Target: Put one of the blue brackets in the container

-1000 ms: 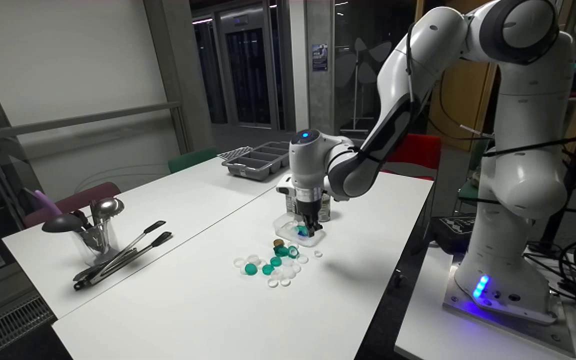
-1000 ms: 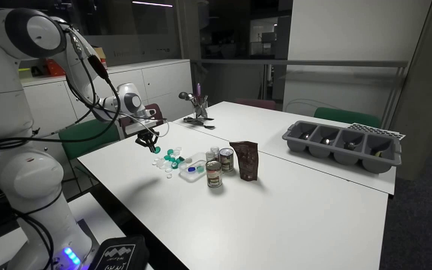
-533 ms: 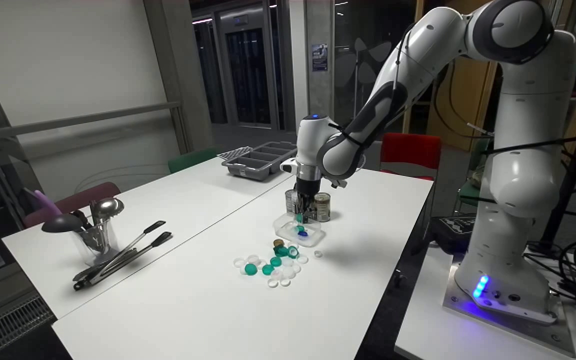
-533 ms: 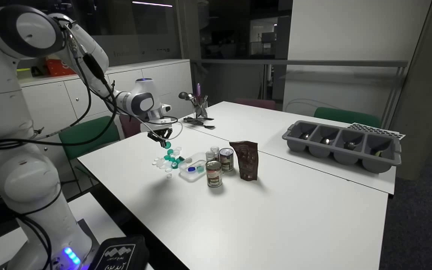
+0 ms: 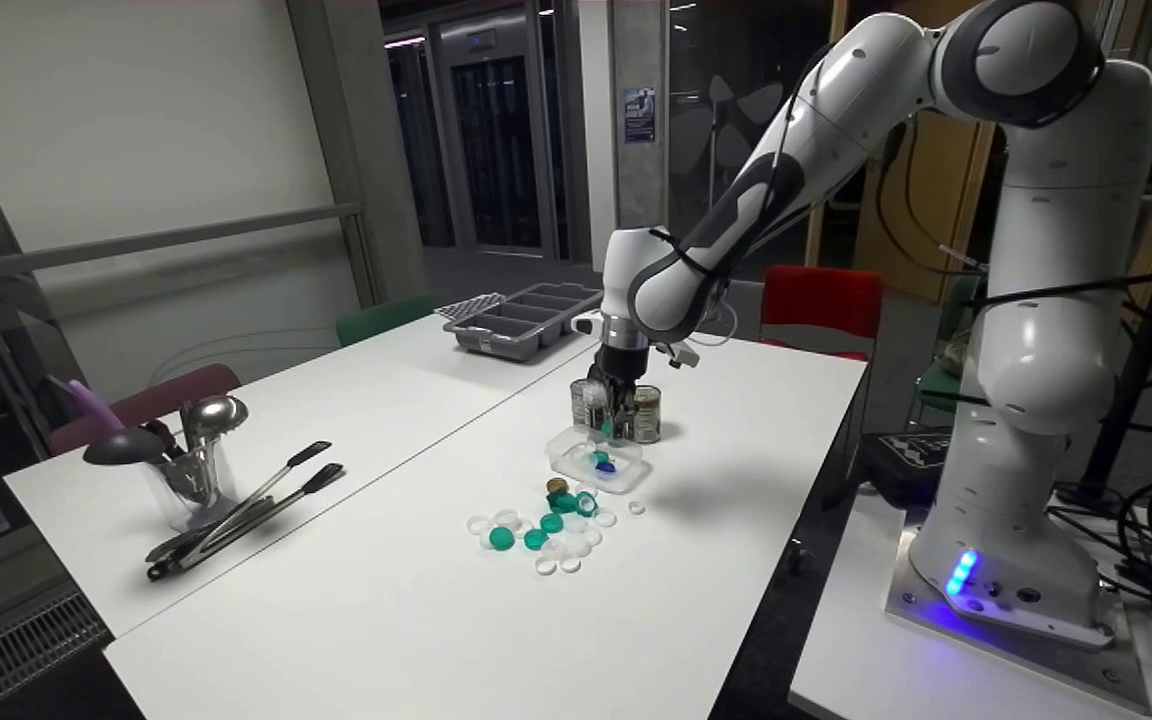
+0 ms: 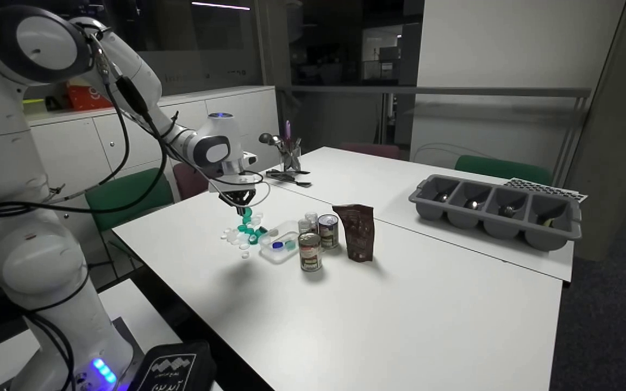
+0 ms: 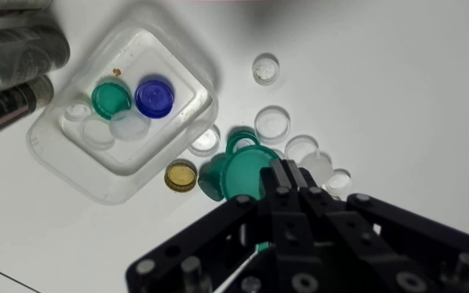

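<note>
My jaws pinch a green cap [image 7: 240, 173]; I judge this the transfer; next, wrist-view left, over the clear tub [image 7: 79, 165], then release.

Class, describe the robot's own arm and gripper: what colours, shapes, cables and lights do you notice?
The arm is white, with smooth rounded segments and dark bands at some joints. Black cables run along it, and blue lights glow on its base. The gripper is black, with straight links and round silvery pins; its slim fingers have grey tips.

Chairs [image 5: 821, 298], tables [image 6: 427, 309] and white cabinets [image 6: 242, 117] suggest an office.
</note>
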Robot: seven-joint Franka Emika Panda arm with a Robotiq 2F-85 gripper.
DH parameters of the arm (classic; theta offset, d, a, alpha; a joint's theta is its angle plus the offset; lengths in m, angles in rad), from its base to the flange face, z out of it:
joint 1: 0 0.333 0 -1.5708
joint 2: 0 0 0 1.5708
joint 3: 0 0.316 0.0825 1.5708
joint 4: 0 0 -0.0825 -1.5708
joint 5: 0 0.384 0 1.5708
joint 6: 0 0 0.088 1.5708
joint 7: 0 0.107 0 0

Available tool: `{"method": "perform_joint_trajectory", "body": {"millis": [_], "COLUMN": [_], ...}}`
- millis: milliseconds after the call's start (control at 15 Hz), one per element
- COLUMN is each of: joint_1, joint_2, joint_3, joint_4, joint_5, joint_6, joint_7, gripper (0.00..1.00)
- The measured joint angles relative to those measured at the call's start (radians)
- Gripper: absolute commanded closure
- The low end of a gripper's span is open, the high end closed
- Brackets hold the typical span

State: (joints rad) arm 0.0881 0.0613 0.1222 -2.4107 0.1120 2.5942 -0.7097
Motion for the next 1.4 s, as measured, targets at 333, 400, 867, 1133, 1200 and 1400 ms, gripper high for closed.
{"method": "perform_joint_trajectory", "body": {"millis": [333,400,867,1133,1200,1400], "joint_1": [-0.028,-0.034,-0.047,-0.047,-0.047,-0.047], "joint_2": [0.002,0.003,0.055,0.145,0.171,0.242], "joint_3": [-0.046,-0.053,-0.073,-0.071,-0.069,-0.064], "joint_4": [0.026,0.034,0.14,0.243,0.269,0.342], "joint_5": [-0.002,-0.003,-0.03,-0.059,-0.065,-0.078], "joint_6": [-0.086,-0.095,-0.17,-0.24,-0.254,-0.29], "joint_7": [0.0,0.0,0.005,0.014,0.017,0.025], "gripper": [1.0,1.0,1.0,1.0,1.0,1.0]}}
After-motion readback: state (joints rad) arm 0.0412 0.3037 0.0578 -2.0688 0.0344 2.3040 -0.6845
